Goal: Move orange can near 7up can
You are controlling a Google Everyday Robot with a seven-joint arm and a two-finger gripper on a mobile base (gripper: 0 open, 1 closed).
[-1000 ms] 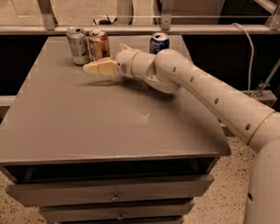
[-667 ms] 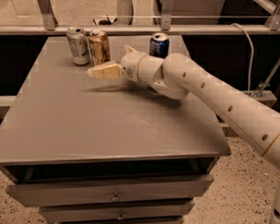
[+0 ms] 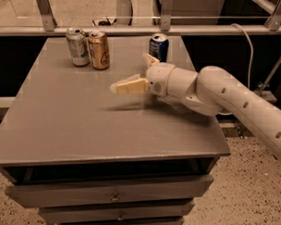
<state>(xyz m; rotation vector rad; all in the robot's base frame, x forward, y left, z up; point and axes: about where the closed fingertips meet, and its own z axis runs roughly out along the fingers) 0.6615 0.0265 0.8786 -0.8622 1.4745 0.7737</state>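
Observation:
The orange can stands upright at the far left of the grey table. The 7up can stands upright right beside it on its left, the two nearly touching. My gripper hovers over the middle of the table, to the right of and in front of both cans. It is open and empty, with one finger pointing left and the other pointing up and away. It touches neither can.
A dark blue can stands at the table's far edge, just behind my wrist. A metal railing runs behind the table. A white cable hangs at the right. Drawers sit under the tabletop.
My gripper has drawn back from the two cans, moving right and toward the table's front. The cans have not moved.

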